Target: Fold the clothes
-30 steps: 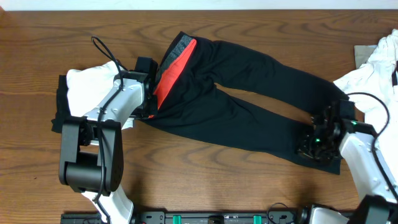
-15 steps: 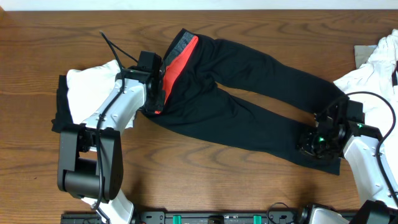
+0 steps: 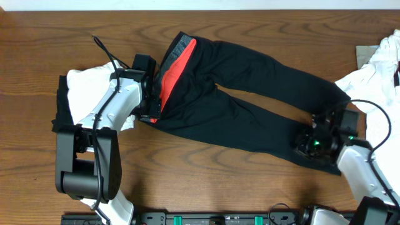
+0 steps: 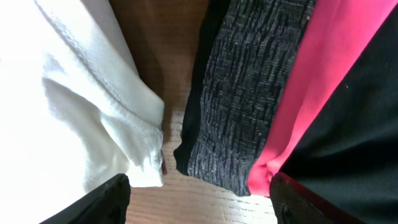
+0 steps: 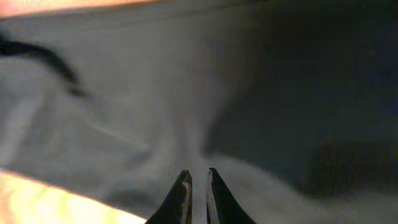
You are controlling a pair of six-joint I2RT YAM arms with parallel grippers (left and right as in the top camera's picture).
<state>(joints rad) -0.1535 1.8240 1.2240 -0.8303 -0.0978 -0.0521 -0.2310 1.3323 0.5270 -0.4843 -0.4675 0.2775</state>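
Black trousers (image 3: 250, 103) lie spread slantwise across the wooden table (image 3: 206, 181), their grey-and-red waistband (image 4: 249, 93) toward the left arm. The left gripper (image 4: 208, 200) hangs over the waistband's end, fingers wide apart, a white garment (image 4: 68, 93) just beside it. The right gripper (image 5: 196, 186) (fingers drawn nearly together) pinches fabric at a leg's cuff end.

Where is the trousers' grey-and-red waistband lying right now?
In the overhead view the waistband lies left of centre, just beside the left gripper, with the white garment further left.
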